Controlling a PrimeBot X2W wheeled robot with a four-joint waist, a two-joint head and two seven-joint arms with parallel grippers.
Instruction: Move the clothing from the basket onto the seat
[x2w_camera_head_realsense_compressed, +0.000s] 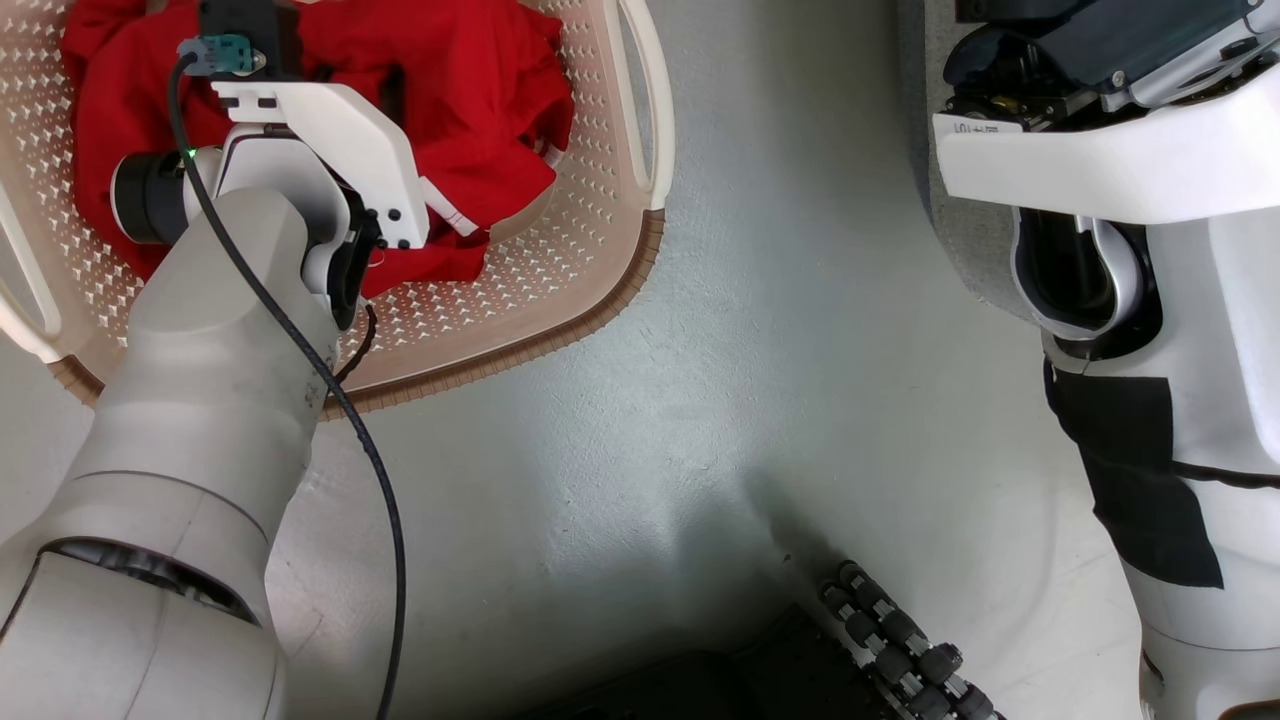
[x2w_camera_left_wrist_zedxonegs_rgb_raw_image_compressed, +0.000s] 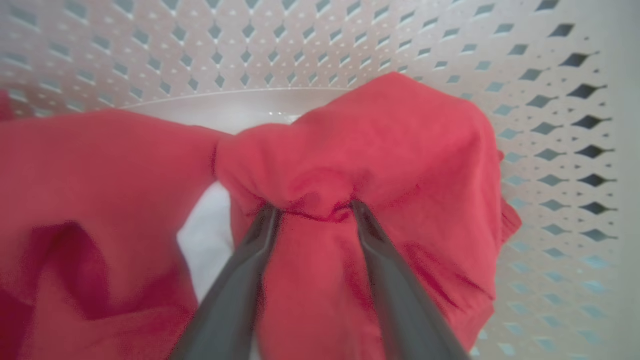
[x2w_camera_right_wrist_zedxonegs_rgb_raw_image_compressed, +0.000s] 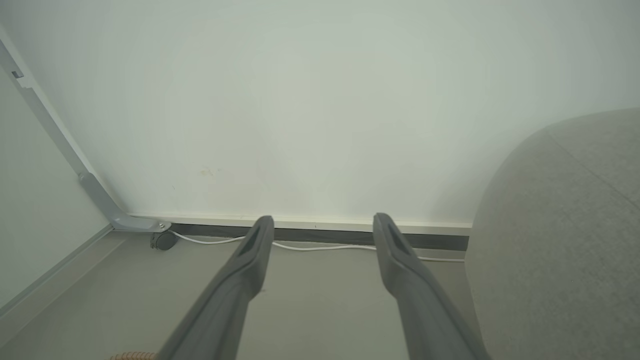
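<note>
At the left of the head view, the cream perforated plastic laundry basket with its brown woven-look rim (x2w_camera_head_realsense_compressed: 580, 270) stands on the pale grey floor (x2w_camera_head_realsense_compressed: 760, 400). The crumpled bright red fabric clothing with white trim (x2w_camera_head_realsense_compressed: 470, 90) lies wholly inside it. The left gripper (x2w_camera_left_wrist_zedxonegs_rgb_raw_image_compressed: 312, 212) is down in the heap: in the left wrist view its two dark fingers (x2w_camera_left_wrist_zedxonegs_rgb_raw_image_compressed: 235, 290) stand apart, tips sunk into the red cloth with a raised fold between them, not yet pinched shut. Further right, the right gripper (x2w_camera_right_wrist_zedxonegs_rgb_raw_image_compressed: 324, 225) hangs spread and empty over bare floor near the white wall (x2w_camera_right_wrist_zedxonegs_rgb_raw_image_compressed: 320, 100), with the large grey woven-fabric sofa seat (x2w_camera_right_wrist_zedxonegs_rgb_raw_image_compressed: 560, 240) just to its right. No garment lies on the visible part of the seat, so by my reading nothing has been moved: the grasp, lift, carry and drop all remain.
</note>
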